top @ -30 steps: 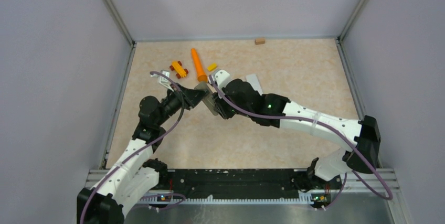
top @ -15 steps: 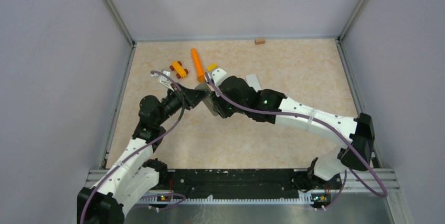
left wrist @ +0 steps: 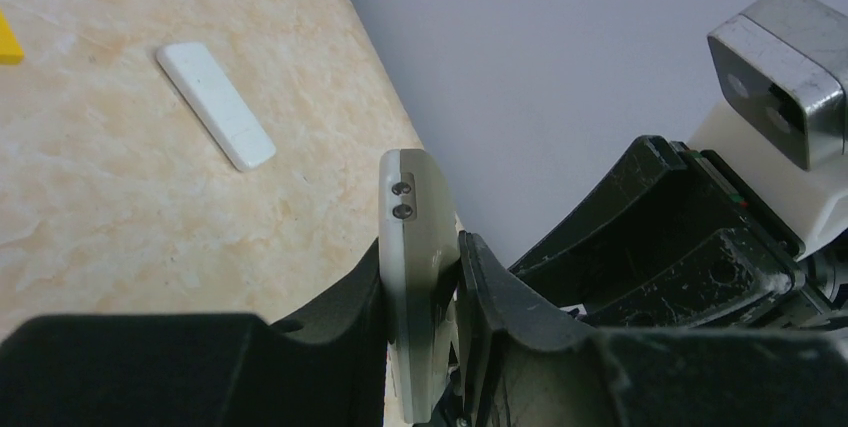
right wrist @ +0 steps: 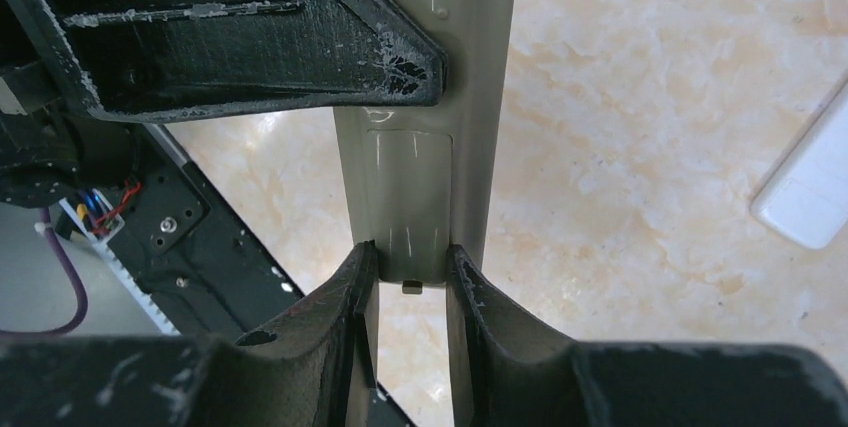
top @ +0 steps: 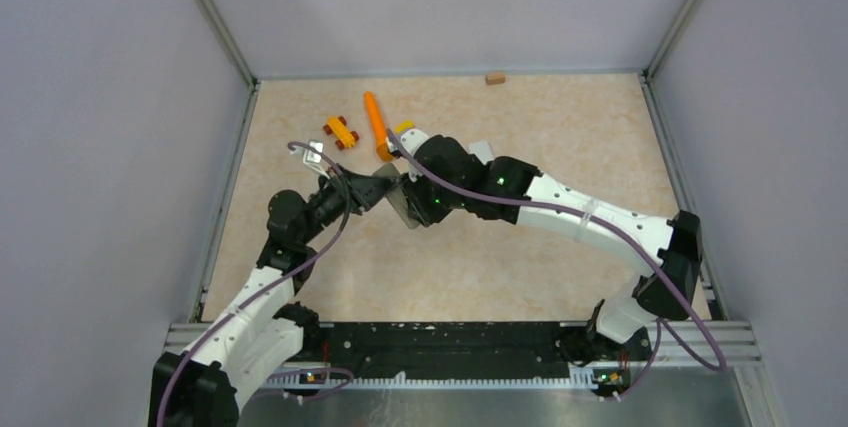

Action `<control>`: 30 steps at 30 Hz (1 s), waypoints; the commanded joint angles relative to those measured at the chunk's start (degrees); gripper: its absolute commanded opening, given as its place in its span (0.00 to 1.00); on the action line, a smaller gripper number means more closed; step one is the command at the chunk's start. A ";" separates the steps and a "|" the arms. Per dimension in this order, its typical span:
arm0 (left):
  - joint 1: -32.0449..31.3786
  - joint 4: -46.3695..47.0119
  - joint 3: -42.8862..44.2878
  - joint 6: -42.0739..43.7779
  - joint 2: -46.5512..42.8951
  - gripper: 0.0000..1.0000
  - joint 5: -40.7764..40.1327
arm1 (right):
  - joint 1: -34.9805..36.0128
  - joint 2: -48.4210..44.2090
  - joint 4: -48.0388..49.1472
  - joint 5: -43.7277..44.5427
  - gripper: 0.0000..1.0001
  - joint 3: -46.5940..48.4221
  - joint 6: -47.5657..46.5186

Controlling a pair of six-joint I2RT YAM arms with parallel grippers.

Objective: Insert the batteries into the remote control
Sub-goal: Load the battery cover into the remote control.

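Remote control (top: pixel 400 199) is held off the table near centre, clamped edgewise by left gripper (left wrist: pixel 420 282). Right gripper (right wrist: pixel 410 259) pinches its latch end. Cover looks still on; no batteries visible. White slab (top: pixel 483 152) lies at 2 o'clock. Loading not begun, I judge.

Left end effector (top: pixel 386 189) and right end effector (top: pixel 413 209) meet at a grey remote (top: pixel 401 204) mid-table.
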 commanded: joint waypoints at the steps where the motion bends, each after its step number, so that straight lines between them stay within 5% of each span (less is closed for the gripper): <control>1: -1.18 12.42 -3.91 -11.29 -0.61 0.00 3.84 | 0.05 3.18 2.84 -5.65 0.27 3.10 1.98; 20: -1.04 9.46 -7.76 -17.47 -4.07 0.00 -2.82 | 0.03 7.95 -1.56 -6.47 0.40 6.76 1.59; 30: -0.16 7.51 -7.95 -16.26 -5.29 0.00 -4.11 | 0.02 2.37 3.20 -4.02 0.68 2.11 2.89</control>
